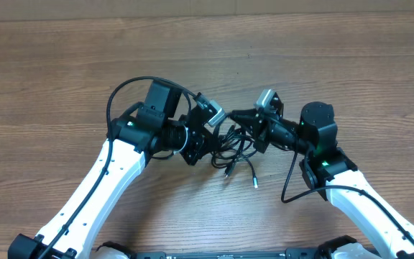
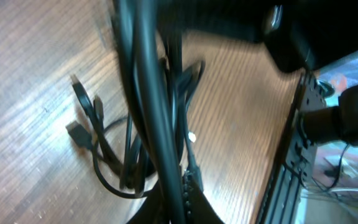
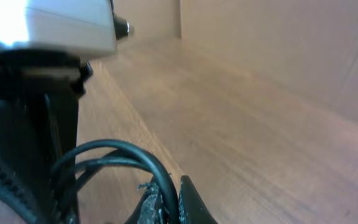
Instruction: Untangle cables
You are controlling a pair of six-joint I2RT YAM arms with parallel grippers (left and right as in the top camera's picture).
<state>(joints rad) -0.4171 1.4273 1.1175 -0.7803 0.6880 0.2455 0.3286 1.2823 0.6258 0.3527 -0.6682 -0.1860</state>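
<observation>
The cables (image 1: 230, 151) are thin black cords knotted in a small bundle held up above the wooden table between my two arms. Two loose ends with silvery plug tips (image 1: 256, 183) trail toward the front. My left gripper (image 1: 214, 140) meets the bundle from the left. In the left wrist view it (image 2: 182, 199) is shut on one black cord that runs up through the jaws, with loops and plugs (image 2: 82, 134) lying left of it. From the right, my right gripper (image 1: 237, 124) reaches the knot. The right wrist view shows it (image 3: 171, 199) shut on a curved cord (image 3: 117, 149).
The two wrists nearly touch over the knot. The left arm's silver camera box (image 3: 48, 25) fills the right wrist view's top left. The table's front edge with a black rail (image 2: 284, 168) runs beside the bundle. A brown wall (image 3: 278, 50) stands behind the table.
</observation>
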